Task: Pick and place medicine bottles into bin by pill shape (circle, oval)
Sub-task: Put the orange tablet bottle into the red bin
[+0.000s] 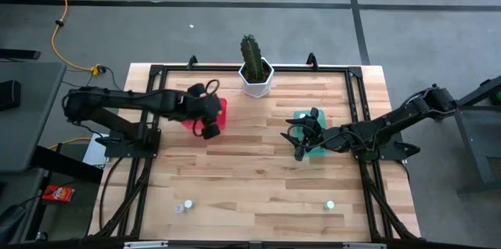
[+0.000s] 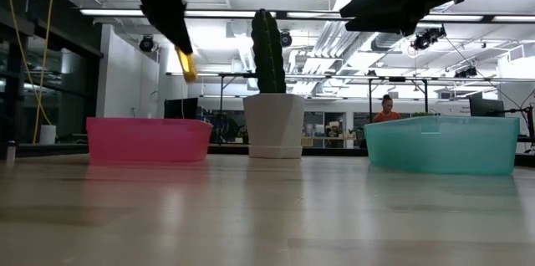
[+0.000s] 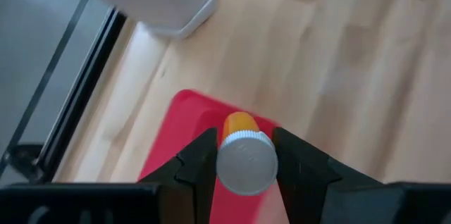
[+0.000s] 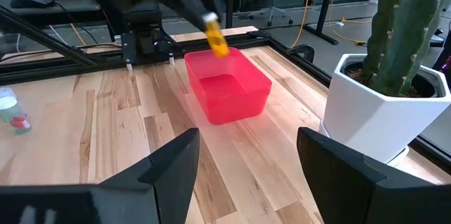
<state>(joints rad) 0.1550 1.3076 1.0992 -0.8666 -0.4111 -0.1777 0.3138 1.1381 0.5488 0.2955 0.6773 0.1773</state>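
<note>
We judge the small orange plastic medicine bottle with its ribbed white cap point(image 3: 244, 155) light, rigid and slick, so our left gripper point(image 3: 244, 164), clamped just under that cap above the red plastic bin point(image 3: 184, 122), has a sound hold, while our right gripper point(image 4: 246, 157) waits with its fingers apart.

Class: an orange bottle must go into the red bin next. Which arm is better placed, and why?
Left. The left gripper is shut on the orange bottle above the red bin; the right gripper waits open by the teal bin.
</note>
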